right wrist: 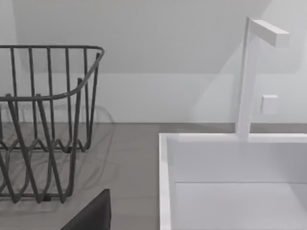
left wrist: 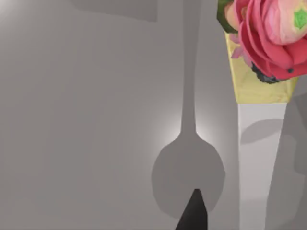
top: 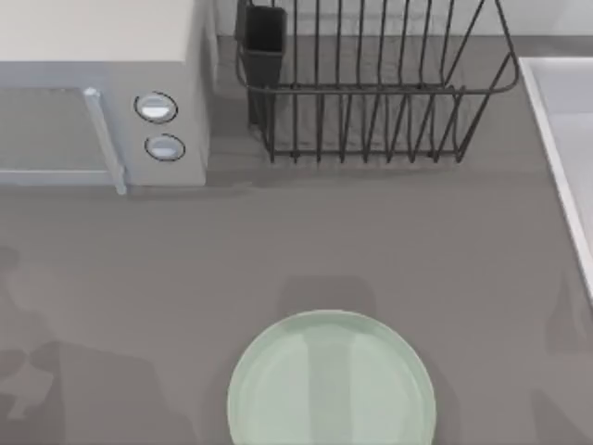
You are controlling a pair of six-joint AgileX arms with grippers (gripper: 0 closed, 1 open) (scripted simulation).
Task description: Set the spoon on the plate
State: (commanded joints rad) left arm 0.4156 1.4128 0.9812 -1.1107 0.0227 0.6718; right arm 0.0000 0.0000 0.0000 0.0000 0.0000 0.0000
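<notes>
Spoon (left wrist: 188, 172) is up off the grey worktop (left wrist: 86, 120), at the left gripper, in the left wrist view. Its shadow lies grey on the worktop, with its oval bowl nearest the camera and its thin handle running straight away from it. Just beside the shadow is the spoon's own handle, with a white lower part and a yellow upper part, ending in a large pink flower (left wrist: 273, 33). A dark tip of the left gripper (left wrist: 194, 213) shows in front of the shadow's bowl. I cannot tell how far its jaws are open, or whether they touch the spoon.

From above, the pale green plate (top: 332, 385) sits at the near edge of the worktop, roughly midway across, and its glossy face shows only reflections. A microwave (top: 102, 102) stands at the far left and a wire dish rack (top: 371, 93) at the far middle, with a dark cutlery holder (top: 264, 42) on its left end. A white sink (top: 565, 139) lies along the right side.

The right wrist view looks over the rack toward the sink and its white tap (right wrist: 249, 76). A dark corner of the right gripper (right wrist: 93, 215) shows there, and I cannot tell the state of its jaws.
</notes>
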